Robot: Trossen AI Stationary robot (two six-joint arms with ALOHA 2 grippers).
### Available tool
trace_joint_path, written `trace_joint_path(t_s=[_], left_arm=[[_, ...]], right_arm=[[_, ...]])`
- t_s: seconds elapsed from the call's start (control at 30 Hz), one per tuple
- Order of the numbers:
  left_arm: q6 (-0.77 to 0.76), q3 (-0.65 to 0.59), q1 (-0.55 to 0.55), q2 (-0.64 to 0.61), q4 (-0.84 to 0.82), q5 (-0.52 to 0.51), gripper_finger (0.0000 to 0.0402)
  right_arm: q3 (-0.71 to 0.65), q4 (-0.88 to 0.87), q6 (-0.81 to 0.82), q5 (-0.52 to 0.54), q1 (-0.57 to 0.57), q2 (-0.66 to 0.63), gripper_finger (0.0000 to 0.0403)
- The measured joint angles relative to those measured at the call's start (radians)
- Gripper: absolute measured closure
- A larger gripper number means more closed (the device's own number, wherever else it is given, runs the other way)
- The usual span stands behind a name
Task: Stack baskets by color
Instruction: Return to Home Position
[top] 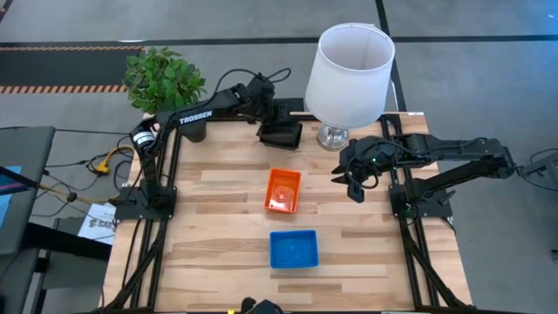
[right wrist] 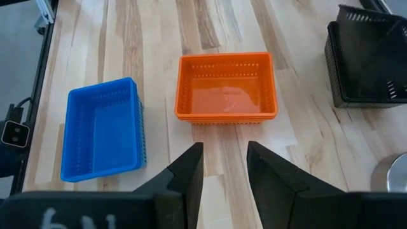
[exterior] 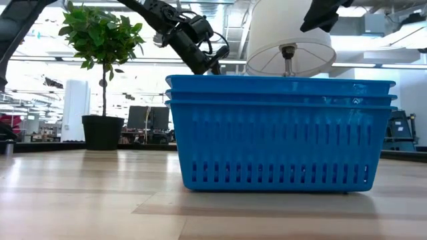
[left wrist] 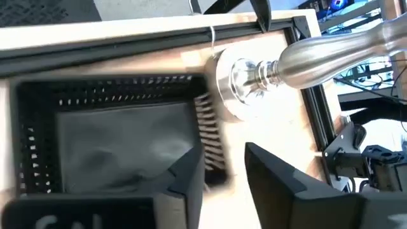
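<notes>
A black basket stack [top: 281, 135] sits at the table's far edge beside the lamp base; in the right wrist view its top basket [right wrist: 365, 38] looks tilted. My left gripper [left wrist: 219, 152] is over it [top: 277, 122], open, one finger inside the black basket [left wrist: 121, 140] and one outside its wall. The orange baskets [top: 283, 190] rest mid-table. The blue baskets [top: 294, 249] are nested nearer the front [exterior: 280, 133]. My right gripper [right wrist: 222, 159] hovers open at the right [top: 353, 181], holding nothing. My left gripper straddles the black basket's side wall [left wrist: 210, 137] on the lamp side, slanting down from the table's left. A gap shows between the fingers. Whether either finger touches the wall, I cannot tell; the basket is blurred there.
A white-shaded lamp [top: 349, 74] stands on a chrome base [left wrist: 245, 83] right next to the black baskets. A potted plant [top: 163, 80] is at the far left corner. Bare wood lies on both sides of the orange and blue baskets.
</notes>
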Motion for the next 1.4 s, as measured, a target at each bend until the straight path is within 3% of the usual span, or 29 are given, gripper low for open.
trace_joint_path(t_s=[0.2,0.4,0.7,0.83,0.97,1.1,1.2,1.4], left_arm=[[0.024,-0.001,0.001,0.000,0.060,0.002,0.0251],[0.194,0.043,0.027,0.000,0.001,0.017,0.0210],[0.629,0.252,0.016,-0.001,-0.515,0.020,0.0208],[0.732,0.267,-0.036,-0.057,-0.631,0.001,0.0217],[0.747,0.211,-0.106,-0.186,-0.668,-0.070,0.0230],[0.807,0.100,-0.179,-0.361,-0.593,-0.096,0.0246],[0.890,-0.020,-0.218,-0.490,-0.507,-0.034,0.0257],[0.902,-0.283,-0.238,-0.759,-0.287,0.091,0.0276]], right_arm=[[0.000,0.000,-0.001,-0.002,0.000,0.000,0.0262],[0.000,0.000,0.023,-0.002,0.000,0.000,0.0262],[0.000,0.013,0.096,-0.002,0.040,0.055,0.0262],[0.000,0.072,0.105,-0.007,0.053,0.127,0.0262],[0.000,0.147,0.129,-0.094,0.055,0.216,0.0262],[-0.001,0.190,0.146,-0.170,0.054,0.287,0.0262],[-0.001,0.217,0.177,-0.184,0.056,0.305,0.0262],[-0.001,0.305,0.311,-0.180,0.070,0.281,0.0262]])
